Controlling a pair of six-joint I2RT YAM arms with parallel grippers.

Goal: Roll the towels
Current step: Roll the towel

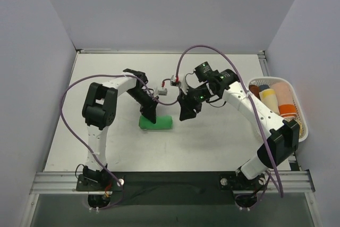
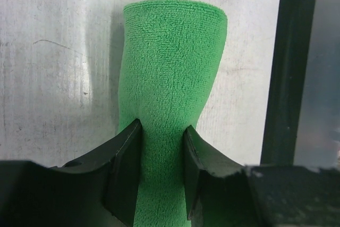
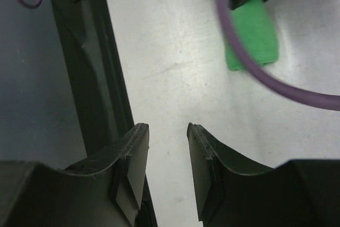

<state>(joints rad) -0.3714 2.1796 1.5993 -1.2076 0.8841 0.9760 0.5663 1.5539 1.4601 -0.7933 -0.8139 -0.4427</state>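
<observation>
The green towel (image 1: 155, 123) lies rolled on the surface (image 1: 212, 147) near its middle; the left tool (image 2: 162, 131) pinches the roll near its middle between its fingers, squeezing it narrow; the right tool (image 3: 168, 131) hangs near the right end, not touching, jaws partly apart on nothing.

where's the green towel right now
Top view: green towel lies rolled at table centre, left gripper pinching it near its middle, right gripper open just right of it.
</observation>
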